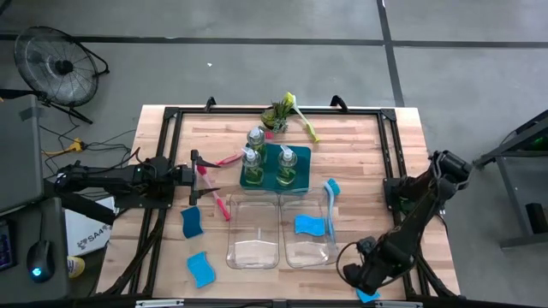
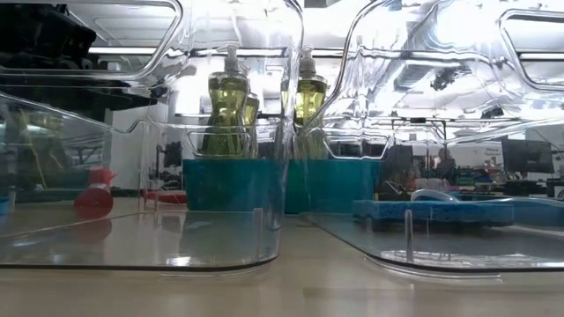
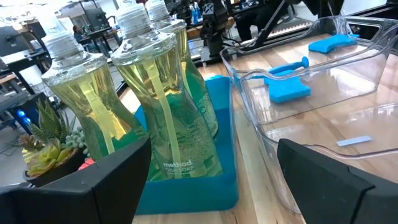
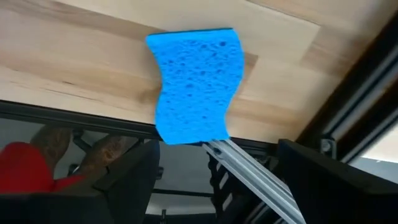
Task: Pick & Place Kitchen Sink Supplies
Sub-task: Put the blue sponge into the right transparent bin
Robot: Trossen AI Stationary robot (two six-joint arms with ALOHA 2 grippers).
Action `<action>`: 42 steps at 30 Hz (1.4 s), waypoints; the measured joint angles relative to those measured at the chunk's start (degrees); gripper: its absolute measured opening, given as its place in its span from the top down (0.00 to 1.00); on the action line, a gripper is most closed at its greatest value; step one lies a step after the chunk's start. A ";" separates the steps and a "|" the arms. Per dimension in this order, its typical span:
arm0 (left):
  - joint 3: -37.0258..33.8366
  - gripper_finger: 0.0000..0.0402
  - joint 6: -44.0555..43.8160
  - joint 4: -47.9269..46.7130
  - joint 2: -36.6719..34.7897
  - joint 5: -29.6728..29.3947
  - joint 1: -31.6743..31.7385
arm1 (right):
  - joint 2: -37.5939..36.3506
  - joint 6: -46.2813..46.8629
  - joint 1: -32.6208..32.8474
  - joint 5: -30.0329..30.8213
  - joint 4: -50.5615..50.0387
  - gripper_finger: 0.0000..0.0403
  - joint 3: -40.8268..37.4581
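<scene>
Right gripper (image 1: 364, 282), jaws released, poised at the table's five-o'clock corner above a blue sponge (image 4: 194, 84) overhanging the edge; likely light, soft, compressible, best pinched across its narrow waist. Left gripper (image 1: 204, 177) released, facing soap bottles (image 3: 165, 93)

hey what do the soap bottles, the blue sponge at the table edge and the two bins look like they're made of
Soap bottles: clear glossy plastic, probably; the yellow-green liquid shows through.
Blue sponge: porous foam, matte, with a pitted surface.
Bins: clear hard plastic, likely; the wood shows through and the rims glint.
</scene>
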 joint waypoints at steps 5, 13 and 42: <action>0.00 0.14 0.02 0.00 0.00 0.00 0.00 | 2.45 -0.08 0.65 0.62 3.29 0.21 0.00; 0.00 0.14 0.00 0.00 0.02 0.00 0.01 | 5.23 -1.25 2.55 4.99 6.17 0.18 0.02; 0.00 0.14 0.00 0.00 0.00 0.00 0.01 | 15.55 1.56 2.79 3.04 12.06 0.01 0.26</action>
